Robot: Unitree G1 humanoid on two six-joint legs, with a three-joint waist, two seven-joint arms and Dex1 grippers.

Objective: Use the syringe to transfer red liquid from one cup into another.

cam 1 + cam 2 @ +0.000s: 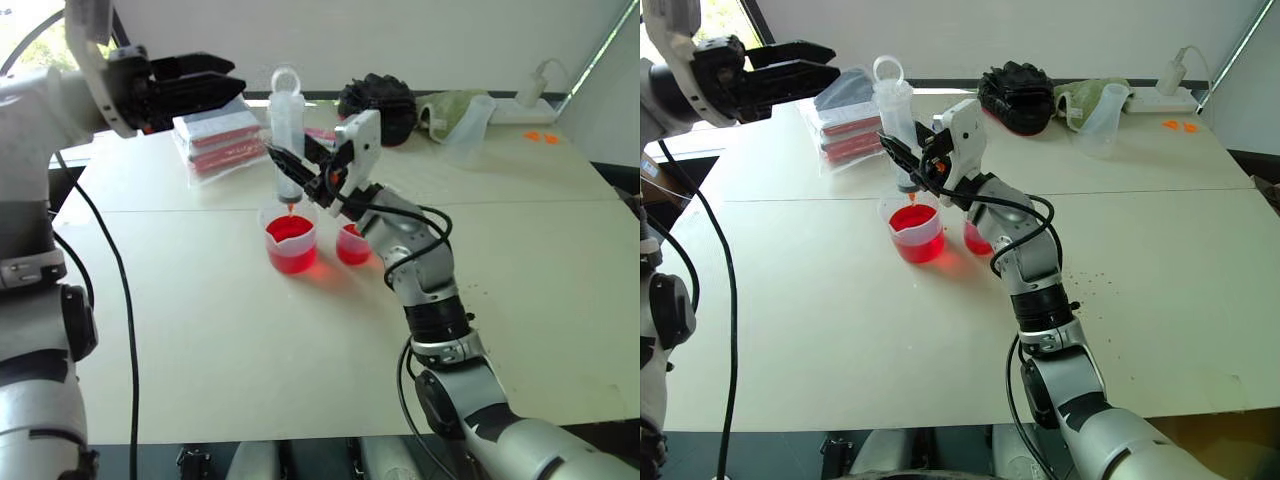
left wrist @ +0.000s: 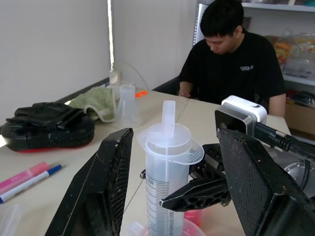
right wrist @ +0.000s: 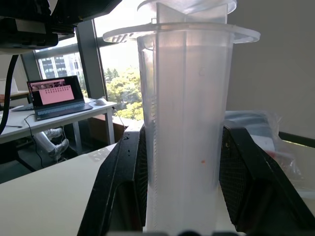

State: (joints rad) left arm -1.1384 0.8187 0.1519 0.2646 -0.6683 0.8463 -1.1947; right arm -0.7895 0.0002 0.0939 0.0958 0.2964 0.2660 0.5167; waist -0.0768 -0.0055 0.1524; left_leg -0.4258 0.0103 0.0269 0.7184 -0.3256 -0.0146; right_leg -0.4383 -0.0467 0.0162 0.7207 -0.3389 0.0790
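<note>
At far left above the table (image 1: 200,330), the left gripper (image 1: 222,80) hangs with its fingers apart and nothing between them, pointing across toward the ring handle of the syringe (image 1: 287,125). Behind it on the table lies a stack of red-and-white packets (image 1: 218,140). Centre: the syringe stands upright, its plunger pushed in and its barrel looking empty, its reddish tip just above the red liquid (image 1: 288,232) in the larger spouted beaker (image 1: 290,240). The right gripper (image 1: 303,170) has its fingers clamped on the lower barrel. Just to the right of the beaker, partly hidden by the right arm, stands the smaller cup (image 1: 352,245), which also holds some red liquid. Farther right at the table's rear lie a black glove-like object (image 1: 385,100), a green cloth (image 1: 445,105) and a clear funnel-shaped vessel (image 1: 470,130); a person in a black shirt (image 2: 231,54) sits beyond.

Progress, as judged: the syringe is positioned over the source beaker but not yet filled. Remaining are lowering the tip, drawing the plunger up, probably with the free left gripper, carrying the syringe to the smaller cup and discharging it.
</note>
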